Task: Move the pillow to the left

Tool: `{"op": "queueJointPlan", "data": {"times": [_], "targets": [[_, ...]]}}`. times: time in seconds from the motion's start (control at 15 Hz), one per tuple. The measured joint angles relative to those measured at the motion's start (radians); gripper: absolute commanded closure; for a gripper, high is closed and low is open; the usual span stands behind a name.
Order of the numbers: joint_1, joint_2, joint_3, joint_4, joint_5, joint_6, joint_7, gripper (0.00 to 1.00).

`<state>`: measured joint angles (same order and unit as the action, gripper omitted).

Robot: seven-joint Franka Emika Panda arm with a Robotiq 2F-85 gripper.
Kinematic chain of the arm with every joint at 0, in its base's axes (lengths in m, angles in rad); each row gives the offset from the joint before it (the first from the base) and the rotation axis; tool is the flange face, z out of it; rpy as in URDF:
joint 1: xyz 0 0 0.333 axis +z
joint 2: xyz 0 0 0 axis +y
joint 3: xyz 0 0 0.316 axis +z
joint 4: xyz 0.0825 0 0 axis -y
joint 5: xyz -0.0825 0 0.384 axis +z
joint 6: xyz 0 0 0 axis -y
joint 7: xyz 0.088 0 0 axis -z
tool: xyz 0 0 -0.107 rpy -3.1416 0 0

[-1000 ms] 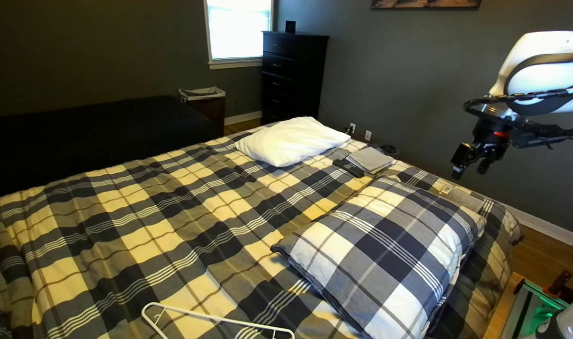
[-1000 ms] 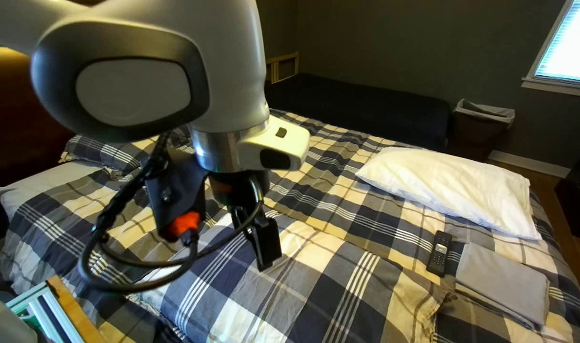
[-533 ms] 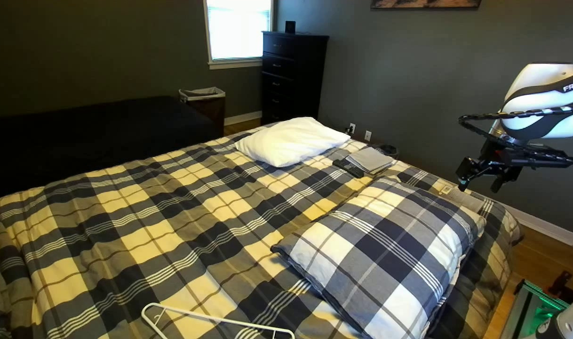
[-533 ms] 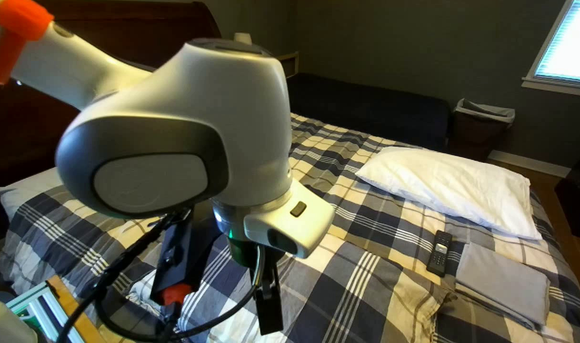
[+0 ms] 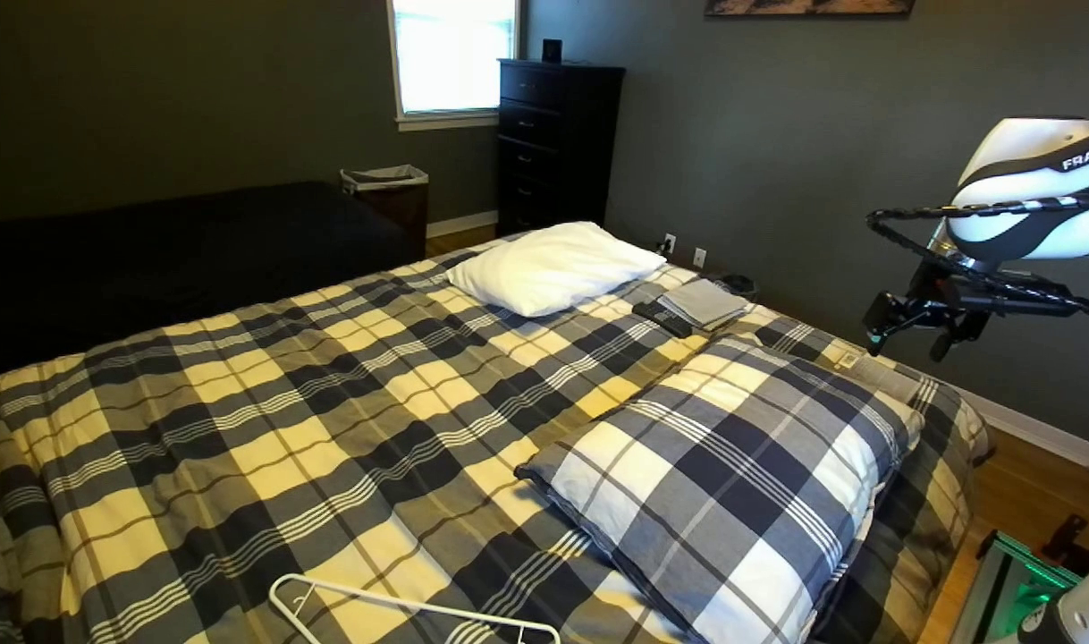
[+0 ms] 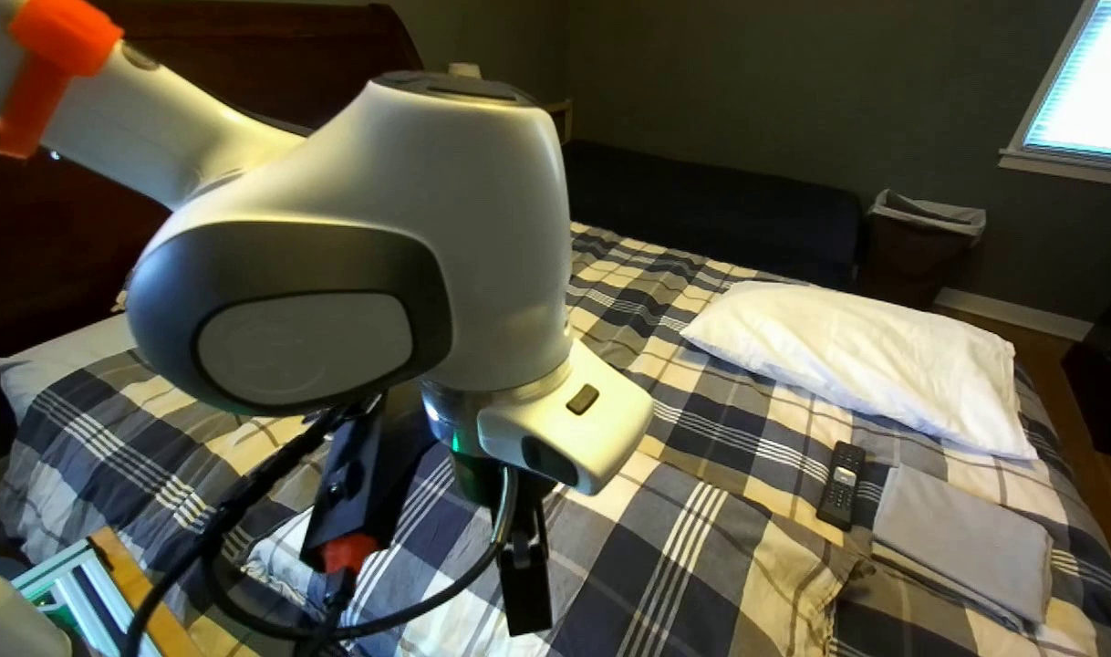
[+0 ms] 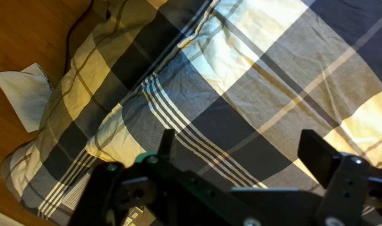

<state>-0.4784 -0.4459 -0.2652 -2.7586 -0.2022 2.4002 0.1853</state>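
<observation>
The pillow, plump and plaid in navy, grey and white, lies on the near right part of the bed in an exterior view (image 5: 732,474). It also shows in an exterior view (image 6: 665,547), partly hidden by the arm, and fills much of the wrist view (image 7: 282,62). My gripper (image 7: 236,138) is open, fingers wide apart with nothing between them. In the wrist view it is over one end of the pillow, near a seamed edge. In an exterior view the gripper (image 5: 909,344) hangs in the air above the bed's edge, apart from the pillow.
A yellower plaid bedspread (image 5: 267,456) covers the bed. A white pillow (image 5: 553,268), a black remote (image 6: 843,484) and a folded grey cloth (image 6: 961,543) lie beyond the plaid pillow. A white hanger (image 5: 410,608) lies at the front. The robot's mount frame (image 6: 109,593) stands beside the bed.
My arm has come down and the gripper has tilted, mostly between the first two moments. Since then it has shifted only slightly. The pillow has not moved.
</observation>
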Motion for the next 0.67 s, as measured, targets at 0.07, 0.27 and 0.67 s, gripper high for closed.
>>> {"op": "queueJointPlan", "data": {"times": [0.07, 0.27, 0.67], "targets": [[-0.001, 0.014, -0.007, 0.000, 0.023, 0.032, 0.025, 0.00], [-0.006, 0.089, -0.048, -0.001, 0.105, 0.135, 0.053, 0.00], [-0.006, 0.148, -0.078, 0.004, 0.179, 0.201, 0.034, 0.00]]}}
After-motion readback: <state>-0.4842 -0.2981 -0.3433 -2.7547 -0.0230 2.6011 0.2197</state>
